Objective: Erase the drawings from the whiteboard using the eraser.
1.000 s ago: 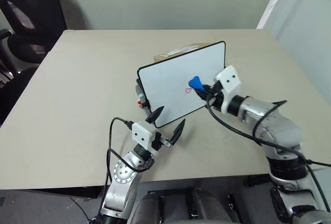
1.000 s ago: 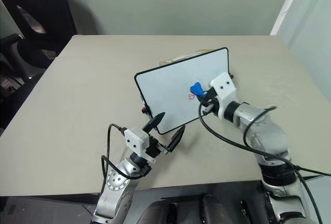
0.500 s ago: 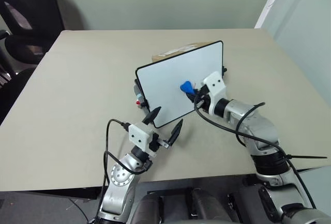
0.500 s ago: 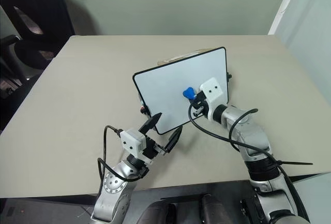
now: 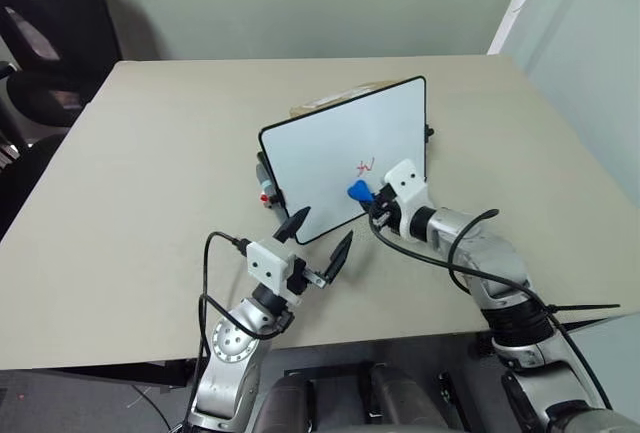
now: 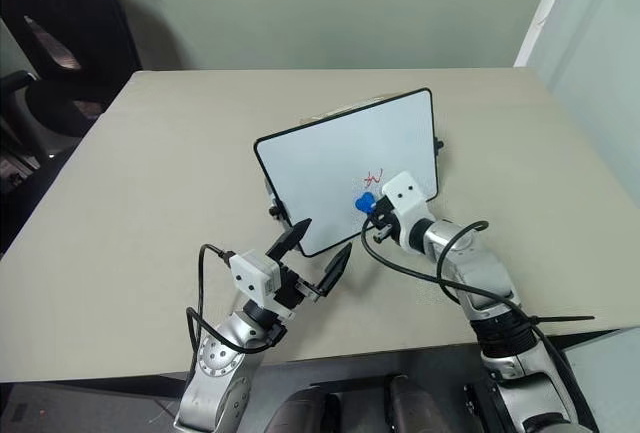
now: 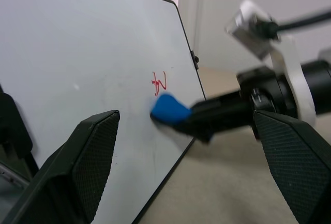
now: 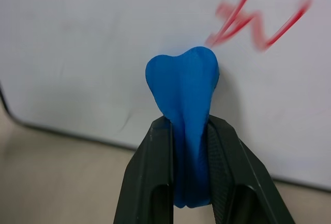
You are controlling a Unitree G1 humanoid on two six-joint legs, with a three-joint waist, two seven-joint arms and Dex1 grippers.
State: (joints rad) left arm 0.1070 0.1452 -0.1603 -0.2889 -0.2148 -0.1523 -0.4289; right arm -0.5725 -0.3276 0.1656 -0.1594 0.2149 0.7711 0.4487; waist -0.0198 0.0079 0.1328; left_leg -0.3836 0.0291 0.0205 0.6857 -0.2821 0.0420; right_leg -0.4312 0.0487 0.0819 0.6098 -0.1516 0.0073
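Note:
The whiteboard [image 5: 330, 153] stands tilted on the table, leaning back against a box. A small red scribble, the drawings [image 5: 366, 165], sits right of the board's middle and is also seen from the left wrist [image 7: 160, 81]. My right gripper [image 5: 368, 196] is shut on the blue eraser [image 5: 357, 191], whose tip rests on the board just below the scribble. From the right wrist, the eraser [image 8: 185, 84] is pinched between both black fingers [image 8: 155, 172], with the red lines [image 8: 253, 22] just beyond it. My left gripper [image 5: 322, 233] is open and empty in front of the board's lower edge.
A brown cardboard box [image 5: 335, 101] props the board from behind. A small red-tipped marker [image 5: 265, 196] lies by the board's left corner. The beige table [image 5: 150, 173] stretches wide on the left. A black chair [image 5: 40, 43] stands beyond the far left corner.
My right gripper has slid the eraser down the board, from over the red scribble to just below it, uncovering the lines. The left gripper has stayed in place.

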